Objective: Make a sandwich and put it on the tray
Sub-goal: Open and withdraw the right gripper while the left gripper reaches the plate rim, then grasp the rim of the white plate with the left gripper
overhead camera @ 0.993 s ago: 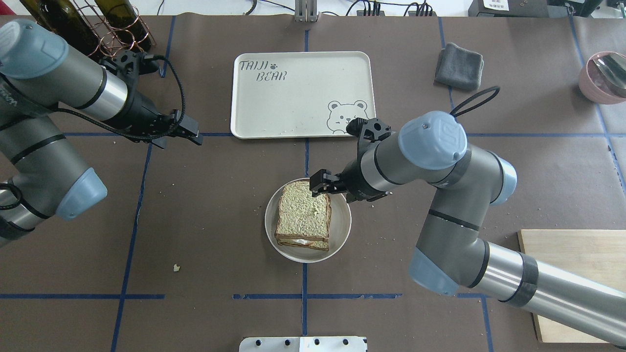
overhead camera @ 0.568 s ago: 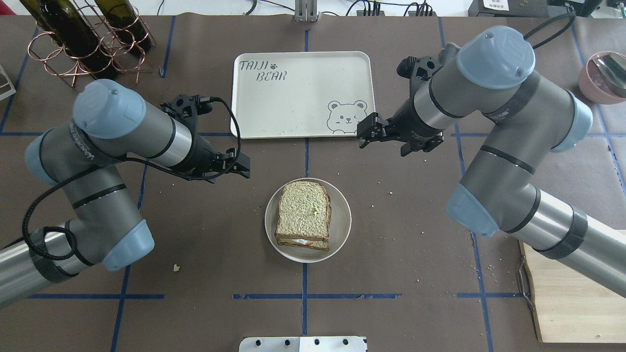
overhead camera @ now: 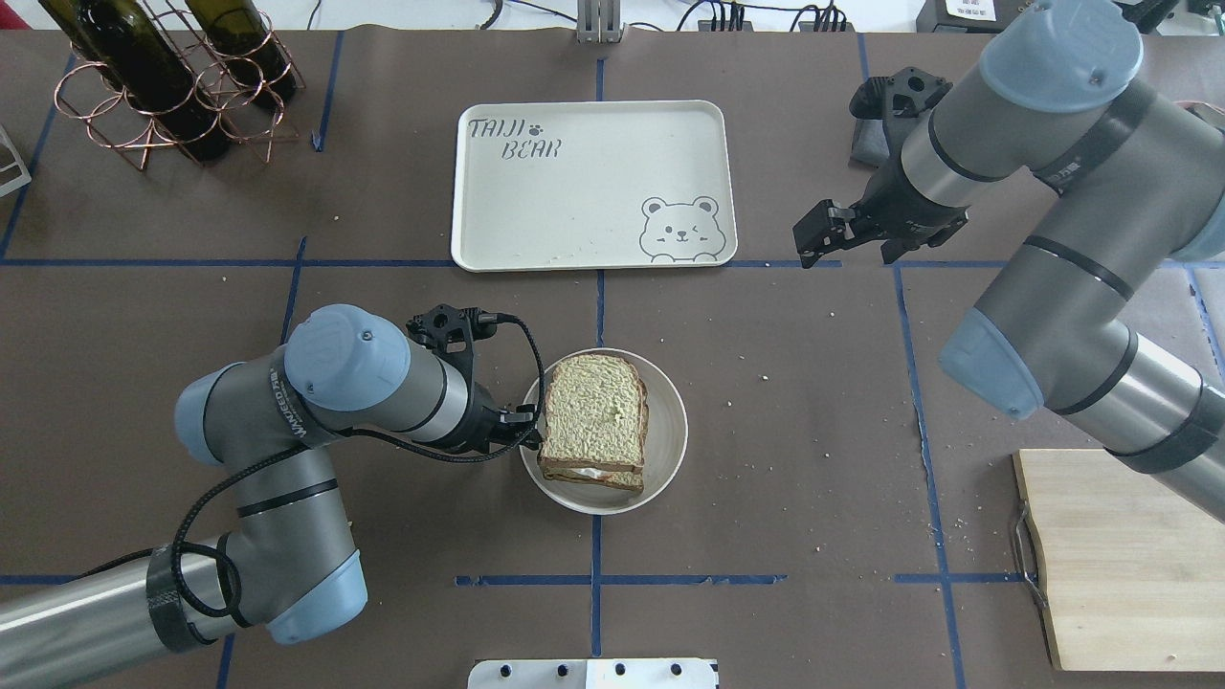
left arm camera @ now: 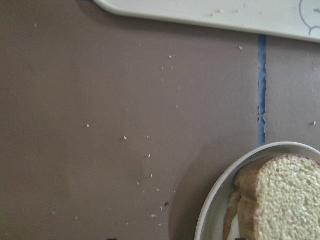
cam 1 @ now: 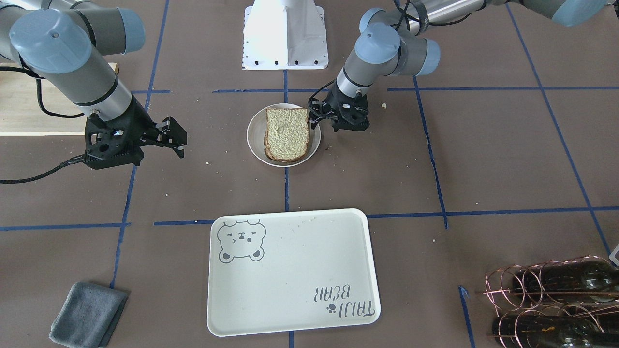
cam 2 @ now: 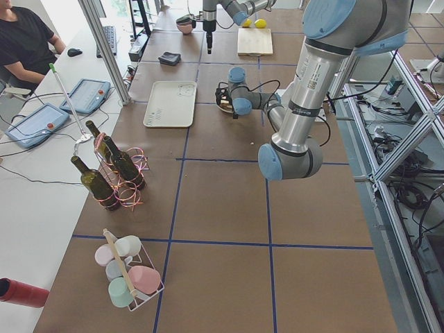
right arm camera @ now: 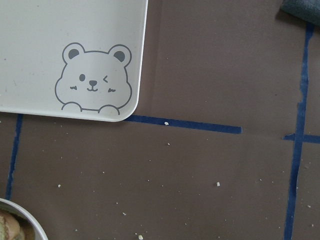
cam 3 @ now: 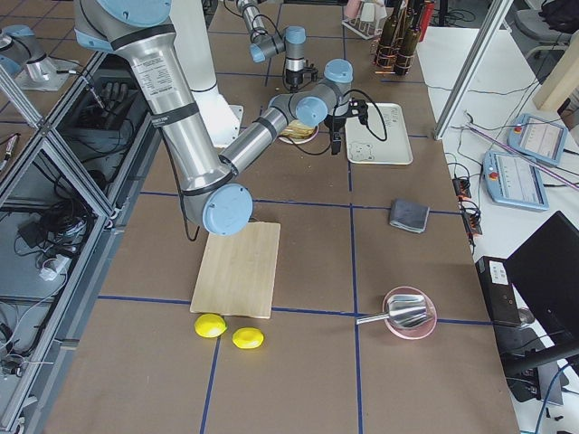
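Hanging low at the plate's side in the front-facing view, the left pincer [cam 1: 315, 113] sat with jaws apparently parted at the rim of the round white plate [cam 1: 251, 137]. The plate held the sandwich [cam 1: 287, 130]. The right pincer [cam 1: 175, 137], jaws apart and empty, hung well away, and the tray [cam 1: 290, 290] lay bare.

From overhead, the egg [overhead camera: 586, 473] showed white between the slices. A sideways nudge, or jaws closing on the top slice alone, could slide the stack apart or skid the plate. The brown papered surface [overhead camera: 813, 431] was gridded with blue tape [overhead camera: 593, 580].

The left side view took in racked wine bottles [cam 2: 94, 184] and a seated operator [cam 2: 24, 41]. The right side view showed a cutting board [cam 3: 235, 267], two lemons [cam 3: 226, 332] and a grey cloth [cam 3: 408, 215].

The left wrist view caught crumbs [left arm camera: 150, 156] beside the plate. The right wrist view framed the tray's bear drawing [right arm camera: 93, 80].
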Action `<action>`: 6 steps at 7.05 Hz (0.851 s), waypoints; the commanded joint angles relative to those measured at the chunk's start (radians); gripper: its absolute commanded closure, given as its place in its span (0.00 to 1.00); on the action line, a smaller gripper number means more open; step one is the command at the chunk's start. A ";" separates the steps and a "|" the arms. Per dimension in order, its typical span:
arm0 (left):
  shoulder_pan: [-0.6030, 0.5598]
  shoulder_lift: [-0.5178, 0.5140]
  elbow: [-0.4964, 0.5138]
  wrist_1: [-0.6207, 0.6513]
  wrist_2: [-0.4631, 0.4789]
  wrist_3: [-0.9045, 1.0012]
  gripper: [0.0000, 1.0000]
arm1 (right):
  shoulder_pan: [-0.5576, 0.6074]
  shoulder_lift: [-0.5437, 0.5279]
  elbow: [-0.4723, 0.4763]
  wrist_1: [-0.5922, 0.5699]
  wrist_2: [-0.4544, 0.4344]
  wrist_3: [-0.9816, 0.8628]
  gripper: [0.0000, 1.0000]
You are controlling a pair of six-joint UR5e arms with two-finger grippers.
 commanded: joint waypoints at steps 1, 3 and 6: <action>0.008 -0.012 0.018 -0.002 0.002 -0.004 0.58 | 0.009 -0.010 0.002 0.003 0.002 -0.014 0.00; 0.009 -0.019 0.021 -0.002 0.002 -0.004 0.76 | 0.009 -0.010 0.002 0.003 0.000 -0.013 0.00; 0.008 -0.029 0.021 -0.005 0.000 -0.005 1.00 | 0.012 -0.015 0.002 0.001 0.000 -0.013 0.00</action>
